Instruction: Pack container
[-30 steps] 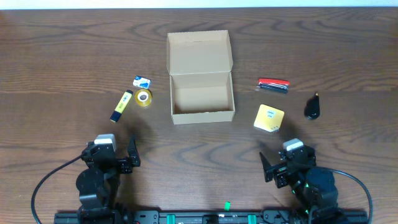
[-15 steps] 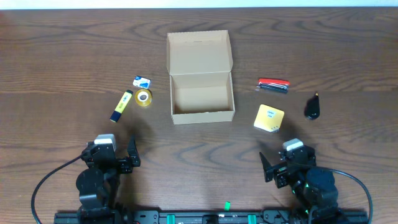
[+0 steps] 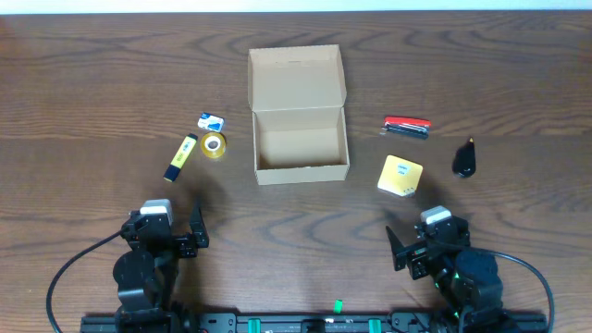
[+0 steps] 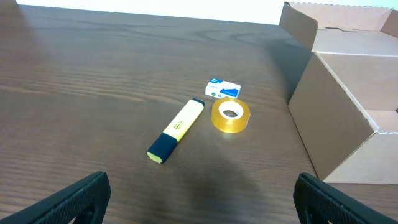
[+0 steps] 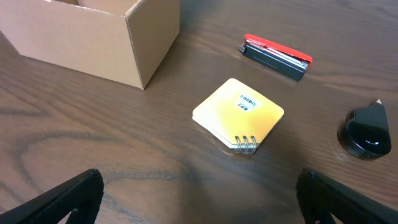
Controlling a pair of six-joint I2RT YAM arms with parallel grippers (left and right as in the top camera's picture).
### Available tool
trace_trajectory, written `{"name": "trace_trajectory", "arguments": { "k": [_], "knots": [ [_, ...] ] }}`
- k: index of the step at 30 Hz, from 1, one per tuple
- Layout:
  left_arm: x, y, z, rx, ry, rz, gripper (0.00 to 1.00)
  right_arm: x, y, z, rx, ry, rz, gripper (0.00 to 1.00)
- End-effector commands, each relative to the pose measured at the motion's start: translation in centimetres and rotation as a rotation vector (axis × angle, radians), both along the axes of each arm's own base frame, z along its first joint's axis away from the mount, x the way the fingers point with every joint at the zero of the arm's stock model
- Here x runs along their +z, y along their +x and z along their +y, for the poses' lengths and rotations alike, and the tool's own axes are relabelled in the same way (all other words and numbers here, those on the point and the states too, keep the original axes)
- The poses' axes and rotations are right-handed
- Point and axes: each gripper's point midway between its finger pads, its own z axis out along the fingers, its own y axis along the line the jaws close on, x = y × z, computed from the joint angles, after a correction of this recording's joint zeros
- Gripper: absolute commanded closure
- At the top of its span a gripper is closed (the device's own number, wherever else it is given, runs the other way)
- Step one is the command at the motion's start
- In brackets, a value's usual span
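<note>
The container (image 3: 302, 169), a tan cardboard box, stands at the table's middle with its flap lid (image 3: 296, 76) folded back and its inside bare. In the left wrist view the container (image 4: 329, 118) is at the right. My left gripper (image 4: 200, 202) is open near the front edge, well short of a yellow highlighter (image 4: 176, 129), a tape roll (image 4: 230, 116) and a small blue-white item (image 4: 222, 88). My right gripper (image 5: 200, 202) is open too, short of a yellow square notepad (image 5: 238, 114), a red-black stapler (image 5: 275, 57) and a black item (image 5: 367, 130).
The left arm (image 3: 148, 254) and right arm (image 3: 458, 268) sit at the table's front edge. The highlighter (image 3: 181, 157) and tape roll (image 3: 214, 145) lie left of the box; the notepad (image 3: 400, 176) and stapler (image 3: 407, 127) lie right of it.
</note>
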Motion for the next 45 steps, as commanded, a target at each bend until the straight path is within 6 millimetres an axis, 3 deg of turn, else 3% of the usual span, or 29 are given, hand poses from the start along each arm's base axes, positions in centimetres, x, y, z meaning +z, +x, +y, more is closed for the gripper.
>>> {"name": "trace_trajectory", "arguments": {
  "k": [1,18,22,29,37,42,45],
  "knots": [
    [-0.9,0.0,0.0,0.001,-0.006,0.016,0.05,-0.2,0.0,-0.1,-0.010,0.017,0.005,0.01],
    [-0.9,0.0,0.0,0.001,-0.006,0.016,0.05,-0.2,0.1,-0.1,-0.017,0.024,0.004,0.01],
    [-0.9,0.0,0.0,0.001,-0.006,0.016,0.05,0.1,0.2,-0.1,-0.107,0.187,0.045,0.01],
    [-0.9,0.0,0.0,0.001,-0.006,0.016,0.05,0.4,0.4,0.0,-0.376,0.680,0.200,0.01],
    [-0.9,0.0,0.0,0.001,-0.006,0.016,0.05,1.5,0.5,1.1,-0.373,0.835,0.231,0.01],
    [-0.9,0.0,0.0,0.001,-0.006,0.016,0.05,4.1,1.4,1.6,-0.246,0.742,0.087,0.01],
    [-0.9,0.0,0.0,0.001,-0.006,0.016,0.05,4.1,1.8,1.6,-0.244,0.734,0.086,0.01]
  ]
}}
